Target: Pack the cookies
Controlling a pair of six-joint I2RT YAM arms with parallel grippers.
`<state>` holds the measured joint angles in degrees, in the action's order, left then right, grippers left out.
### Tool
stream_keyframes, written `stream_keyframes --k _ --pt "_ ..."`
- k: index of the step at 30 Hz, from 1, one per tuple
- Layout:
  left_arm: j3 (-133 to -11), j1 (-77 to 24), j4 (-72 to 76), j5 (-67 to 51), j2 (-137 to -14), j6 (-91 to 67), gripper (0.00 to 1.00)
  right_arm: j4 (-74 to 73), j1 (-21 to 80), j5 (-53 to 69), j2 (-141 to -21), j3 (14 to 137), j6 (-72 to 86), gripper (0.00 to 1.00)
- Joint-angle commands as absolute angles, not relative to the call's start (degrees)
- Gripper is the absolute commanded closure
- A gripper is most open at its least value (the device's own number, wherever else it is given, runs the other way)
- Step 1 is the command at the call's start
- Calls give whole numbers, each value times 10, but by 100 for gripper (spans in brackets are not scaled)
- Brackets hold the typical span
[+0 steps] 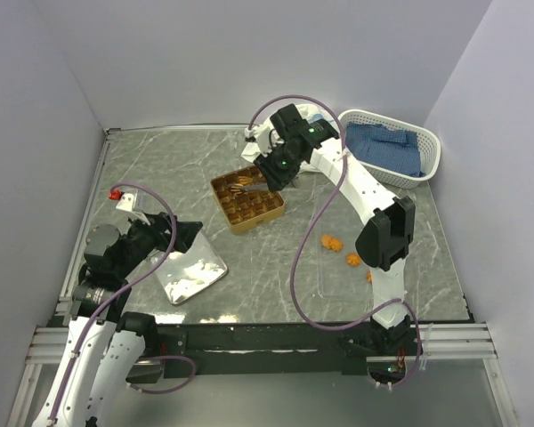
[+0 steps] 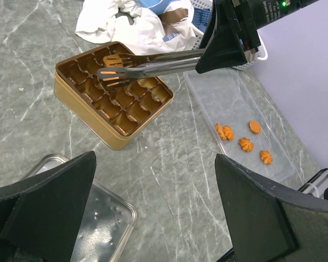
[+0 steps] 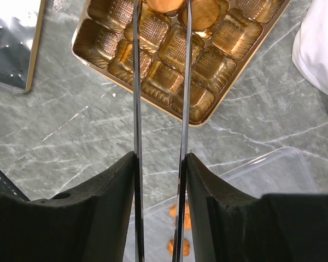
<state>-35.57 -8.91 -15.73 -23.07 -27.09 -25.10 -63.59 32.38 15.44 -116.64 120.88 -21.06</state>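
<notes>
**Right gripper.** In the top view, the right gripper (image 1: 272,173) sits just above the centre of the frame, over the far side of the tin (image 1: 249,209). Its jaws are closed on a pair of metal tongs (image 3: 136,109). In the right wrist view, each finger presses one tong arm from the outside, and the two arms run parallel with a narrow gap between them.

**Tongs and tin.** The tong tips reach over the compartments at the top of the tin in the left wrist view. At the top edge of the right wrist view, one round orange cookie (image 3: 164,4) shows between the arms. We cannot tell whether the tips grip it or it lies in a compartment. Another round cookie lies in the compartment just right of the arms. The other compartments in view hold nothing.

**Loose cookies.** Five cookies (image 2: 246,144) lie on the clear tray (image 2: 224,93) at the right of the left wrist view, well apart from the tin. Two of them touch each other.

**Left gripper.** The left gripper (image 1: 185,238) hangs at the lower left of the top view, above the metal tray (image 1: 196,271). Its jaws are spread wide and hold nothing.

**Surroundings.** A white basket (image 1: 374,114) at the upper right of the top view contains a blue cloth (image 1: 387,147). A white cloth (image 2: 126,24) lies beyond the tin.
</notes>
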Motion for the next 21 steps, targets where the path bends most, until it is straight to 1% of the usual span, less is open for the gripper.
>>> stream_keyframes --k 1,4,8,21 --pt "-356 -86 -134 -232 -265 -243 4 -632 327 151 -1172 1238 -207 52" --pt "-356 -86 -135 -231 -266 -243 3 -634 329 150 -1176 1239 -207 49" --pt "-355 -86 -135 -231 -265 -243 4 -635 329 149 -1179 1245 -207 48" --pt "-356 -86 -135 -232 -266 -243 3 -635 329 148 -1158 1245 -203 49"
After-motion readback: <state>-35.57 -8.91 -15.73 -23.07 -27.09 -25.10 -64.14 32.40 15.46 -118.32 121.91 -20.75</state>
